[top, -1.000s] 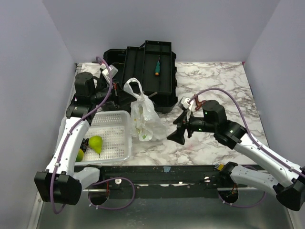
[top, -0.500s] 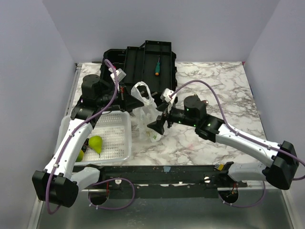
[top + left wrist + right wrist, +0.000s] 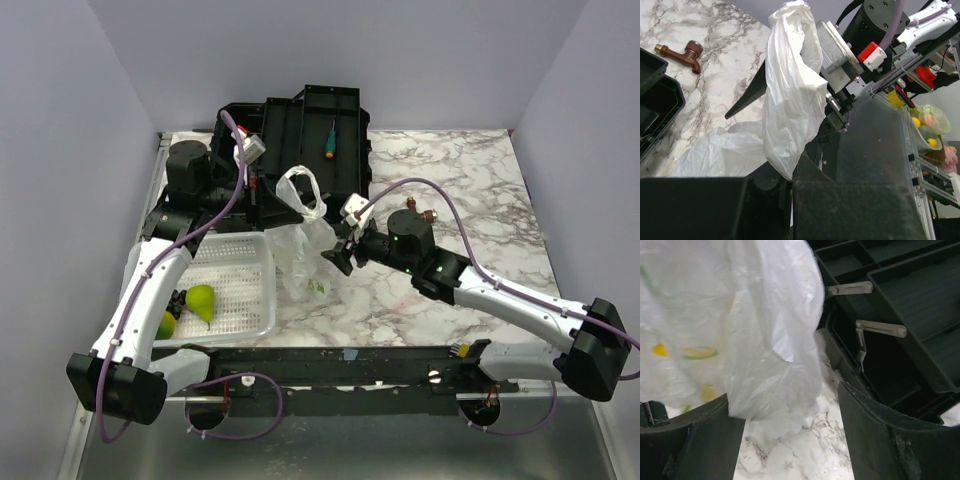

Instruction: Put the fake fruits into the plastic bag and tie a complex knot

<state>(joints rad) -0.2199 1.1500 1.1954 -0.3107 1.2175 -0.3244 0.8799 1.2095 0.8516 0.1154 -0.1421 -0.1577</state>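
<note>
The plastic bag [image 3: 305, 255] hangs from my left gripper over the marble table, translucent white with a small yellow-green print. My left gripper [image 3: 272, 203] is shut on one of its loop handles [image 3: 301, 189]; the left wrist view shows the white film [image 3: 790, 95] pinched between the jaws. My right gripper [image 3: 340, 256] is open at the bag's right side; in the right wrist view the bag [image 3: 740, 325] lies against the left finger [image 3: 690, 445]. Two yellow-green fake fruits [image 3: 200, 299] lie at the white basket's near left. I see no tied knot.
The white perforated basket [image 3: 245, 285] sits left of the bag. An open black toolbox [image 3: 300, 140] with a green-handled screwdriver [image 3: 329, 140] stands behind it, close to both grippers. A brown tap [image 3: 682, 52] lies on the marble right of the bag.
My left gripper moved right, still shut on the bag's handle, pulling it up. My right gripper swung left from mid-table to the bag's right side.
</note>
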